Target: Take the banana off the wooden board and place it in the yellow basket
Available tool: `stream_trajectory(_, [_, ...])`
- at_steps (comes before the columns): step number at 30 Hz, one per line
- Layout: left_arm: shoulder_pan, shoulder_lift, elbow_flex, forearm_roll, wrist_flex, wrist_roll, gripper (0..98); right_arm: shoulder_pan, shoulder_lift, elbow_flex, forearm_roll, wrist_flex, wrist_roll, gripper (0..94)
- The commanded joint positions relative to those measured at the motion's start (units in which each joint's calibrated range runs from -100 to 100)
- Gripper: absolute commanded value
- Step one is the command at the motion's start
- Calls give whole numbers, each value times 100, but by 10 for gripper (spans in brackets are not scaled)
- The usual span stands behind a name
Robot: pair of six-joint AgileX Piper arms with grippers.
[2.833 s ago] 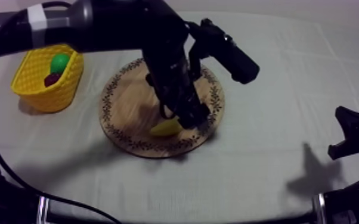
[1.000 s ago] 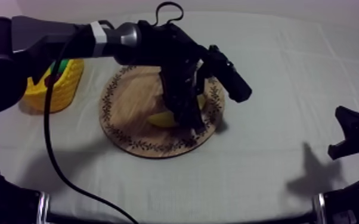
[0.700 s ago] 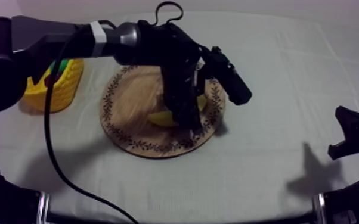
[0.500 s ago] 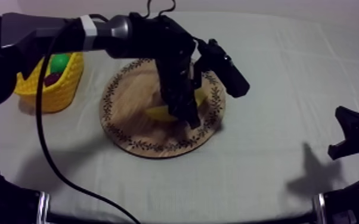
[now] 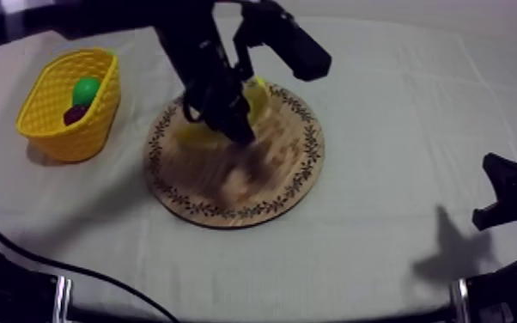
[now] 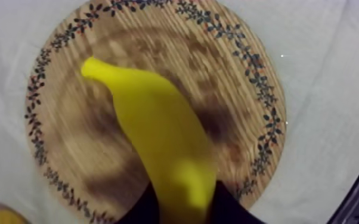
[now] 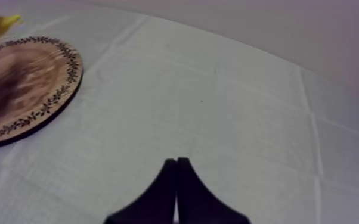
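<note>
- The board (image 5: 258,185) is lying at the middle of the worktop (image 5: 391,129).
- The basket (image 5: 71,142) is standing on the worktop's left side, near the board's left rim but apart from it.
- In the basket, a pear (image 5: 85,89) is lying toward the rear, and a second toy fruit (image 5: 76,113) is lying just in front of it.
- We are holding the banana (image 6: 158,137) clamped between the fingers of our left claw (image 5: 230,123), over the rear left part of the board.
- Our right claw (image 7: 176,164) is hovering well above the worktop's right side, well apart from the board, which is lying off to its left.
</note>
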Motion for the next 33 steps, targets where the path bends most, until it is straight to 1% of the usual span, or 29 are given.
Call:
stream_trajectory(1, [-61, -628, 203, 7, 166, 1, 45, 0, 0, -3, 0, -2, 0, 3])
stream_trajectory(6, [-285, -1493, 691, -35, 558, 93, 36, 0, 0, -3, 0, -2, 0, 3])
stream_trajectory(10, [-575, -2073, 1015, -88, 822, 155, 36, 0, 0, -3, 0, -2, 0, 3])
stream_trajectory(17, [-1125, -2760, 1375, -312, 932, 226, 33, 0, 0, -3, 0, -2, 0, 3])
stream_trajectory(26, [-1763, -2966, 1309, -455, 1076, 171, 33, 0, 0, -3, 0, -2, 0, 3])
stream_trajectory(33, [-2094, -2640, 671, -526, 1056, 151, 32, 0, 0, -3, 0, -2, 0, 3])
